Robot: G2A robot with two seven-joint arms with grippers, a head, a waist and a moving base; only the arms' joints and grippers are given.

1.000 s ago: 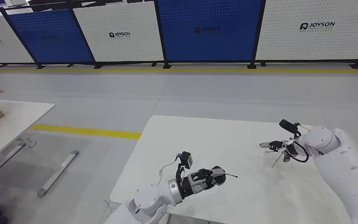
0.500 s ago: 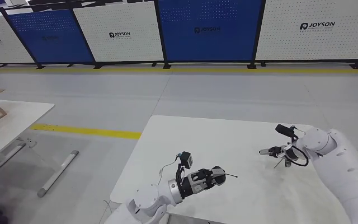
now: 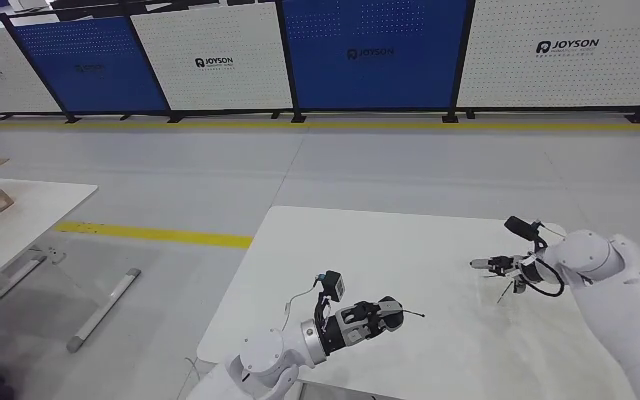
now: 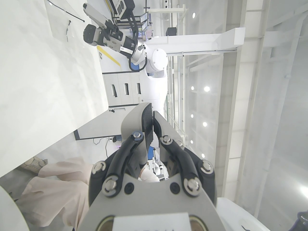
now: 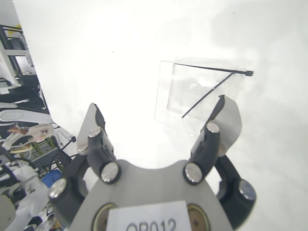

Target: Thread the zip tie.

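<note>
— What's beneath you?
— A white table (image 3: 330, 250). A clear plate (image 5: 192, 90) lies flat toward its 2 o'clock.
— Your grippers?
— My right gripper (image 5: 158, 102) hangs by that plate, jaws spread wide, holding nothing. My left gripper (image 4: 152, 111), near 8 o'clock, is pressed closed; it pinches a black zip tie.
— The other zip tie?
— The other black zip tie (image 5: 211, 68) lies across the plate, at 5 o'clock of my right fingertips.

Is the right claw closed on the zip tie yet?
No, the right claw is open and the zip tie lies on the clear plate ahead.
</note>
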